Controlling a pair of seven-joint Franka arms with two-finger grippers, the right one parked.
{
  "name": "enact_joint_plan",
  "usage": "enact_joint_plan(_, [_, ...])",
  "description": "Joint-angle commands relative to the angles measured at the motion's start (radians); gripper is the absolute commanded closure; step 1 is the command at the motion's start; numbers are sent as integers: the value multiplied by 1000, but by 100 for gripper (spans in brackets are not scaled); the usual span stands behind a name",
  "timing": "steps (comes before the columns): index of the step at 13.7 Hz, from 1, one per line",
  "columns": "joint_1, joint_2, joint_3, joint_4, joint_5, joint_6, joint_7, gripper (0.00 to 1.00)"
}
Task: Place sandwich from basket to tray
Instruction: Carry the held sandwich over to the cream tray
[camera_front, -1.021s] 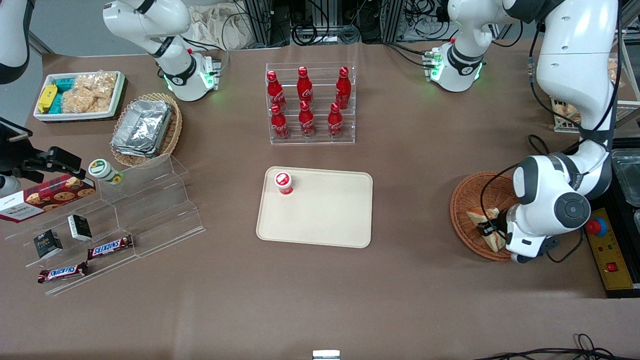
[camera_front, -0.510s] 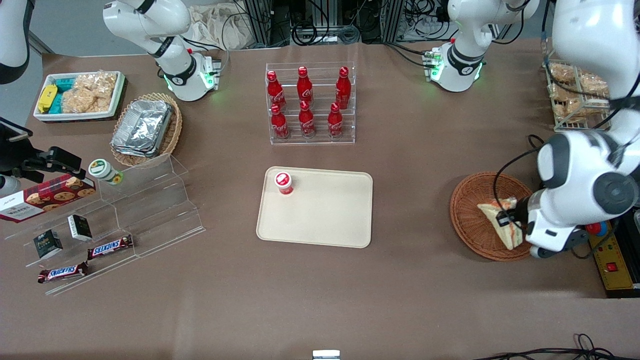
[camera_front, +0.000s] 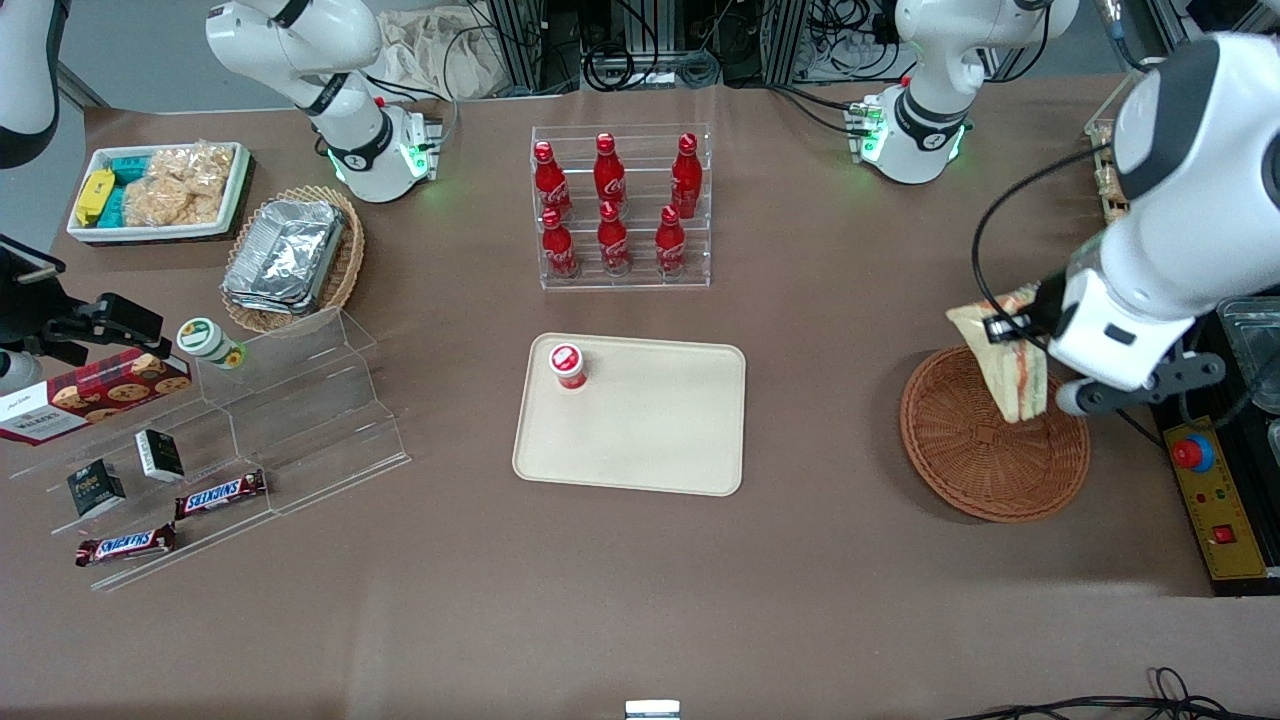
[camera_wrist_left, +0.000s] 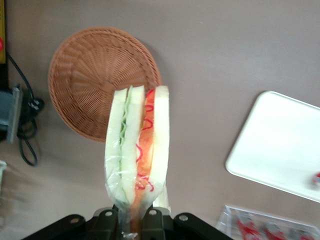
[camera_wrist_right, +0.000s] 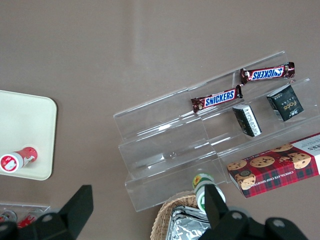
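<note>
Six red bottles (camera_front: 612, 205) fill a clear rack (camera_front: 622, 270).

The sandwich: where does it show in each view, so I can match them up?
Front view: the sandwich hangs in the pincer, above the round wicker basket.
Left wrist view: the sandwich, clamped by the pincer, basket below.
Right wrist view: not in it.
Shared landmark: the cream tray.
</note>
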Motion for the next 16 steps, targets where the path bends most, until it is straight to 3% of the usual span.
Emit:
enact_joint_plan(1, [-26,30,-141,64,35,-35,-214,91])
enact_joint_plan(3, [-81,66,-182,65,49,-6,-331,91])
enact_joint_plan(8, [-178,241,-181,58,58,183,-443,90])
enact_joint_plan(11, [-219,394,-181,54,157,333,-546,90])
enact_joint_plan(16, [-255,546,-176,51,182,444,-566,90])
